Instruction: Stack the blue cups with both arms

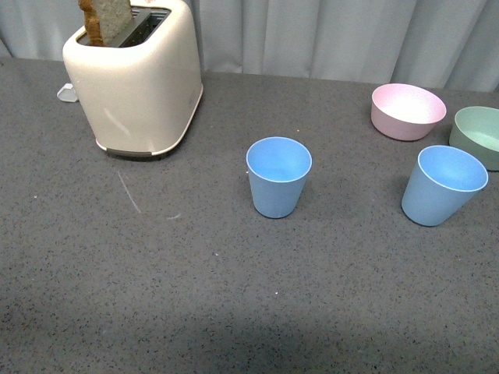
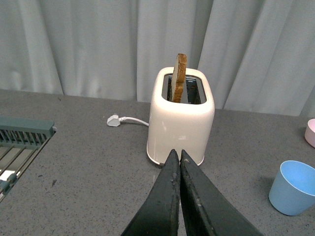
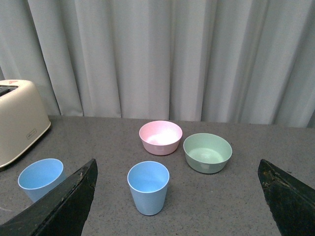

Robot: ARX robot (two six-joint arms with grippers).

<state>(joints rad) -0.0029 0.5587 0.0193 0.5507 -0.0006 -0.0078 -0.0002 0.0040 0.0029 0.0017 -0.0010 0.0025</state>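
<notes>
Cups are unstacked, both upright on the table (image 1: 156,296), well apart. Centre blue cup (image 1: 278,177) is mid-table, to the right of the toaster (image 1: 136,78), which has a bread slice (image 1: 105,19) sticking up. Right blue cup (image 1: 443,185) is near the pink bowl (image 1: 407,111) and green bowl (image 1: 479,134), on their near side. Left end effector (image 2: 178,153) is pressed together, gripping nothing, pointing at the toaster. Right end effector (image 3: 177,164) is spread wide, facing the right blue cup, no contact. Neither arm shows in front view.
</notes>
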